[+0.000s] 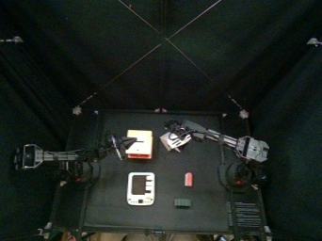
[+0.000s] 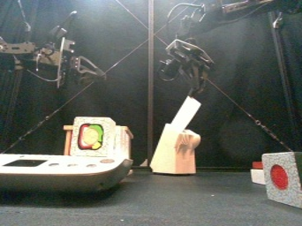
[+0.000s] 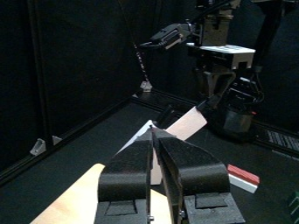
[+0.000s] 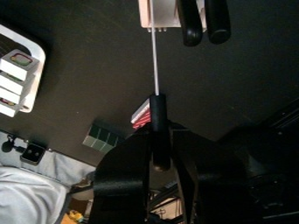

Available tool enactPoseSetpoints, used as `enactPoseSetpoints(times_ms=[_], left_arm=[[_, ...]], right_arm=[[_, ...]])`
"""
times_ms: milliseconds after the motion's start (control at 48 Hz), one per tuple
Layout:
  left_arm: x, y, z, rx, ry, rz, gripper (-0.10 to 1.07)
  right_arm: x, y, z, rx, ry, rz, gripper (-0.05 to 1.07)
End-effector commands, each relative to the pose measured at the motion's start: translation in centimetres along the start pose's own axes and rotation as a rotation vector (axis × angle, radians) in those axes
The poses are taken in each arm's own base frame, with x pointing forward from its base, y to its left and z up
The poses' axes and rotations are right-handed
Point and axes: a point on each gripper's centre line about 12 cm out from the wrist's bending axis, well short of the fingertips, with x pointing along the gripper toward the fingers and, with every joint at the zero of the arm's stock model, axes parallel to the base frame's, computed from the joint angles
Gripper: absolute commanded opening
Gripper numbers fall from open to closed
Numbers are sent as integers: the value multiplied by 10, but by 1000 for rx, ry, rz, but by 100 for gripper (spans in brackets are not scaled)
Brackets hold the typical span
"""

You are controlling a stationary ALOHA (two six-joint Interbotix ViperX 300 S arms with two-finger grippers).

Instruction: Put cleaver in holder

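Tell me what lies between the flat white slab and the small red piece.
Nothing: in the top view only bare black table separates the white slab from the red piece.

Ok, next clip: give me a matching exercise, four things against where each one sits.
Things:
1. cleaver
2. white slab
3. right end effector
4. cube with red disc

Places:
a. near right of the front view
b. hanging above the cleaver
c. standing tilted in the holder
d. lying flat, near left

Pairs: 1-c, 2-d, 3-b, 4-a
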Motion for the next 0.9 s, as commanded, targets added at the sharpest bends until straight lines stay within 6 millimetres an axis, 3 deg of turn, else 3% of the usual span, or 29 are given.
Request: enactPoseSetpoints(times_ms=[0,104,354,479,688,875], left_arm=[[2,0,5,-2,-18,3,50],[2,0,5,-2,-18,3,50],[2,0,5,-2,-18,3,50],[2,0,4,-2,-15,3,50],[-2,1,4,-2,-17,3,50],[-4,2,6,-3,-25,5,50]], right_arm=[[-16,-2,2,5,-52,12,60],[-17,-3,6,7,-71,-8,66],[-12,2,15,2,-68,-18,66],[-10,4,22,2,-73,-23,62],[-7,5,25,-8,-62,-31,43],[-17,4,28,-18,-102,-36,48]])
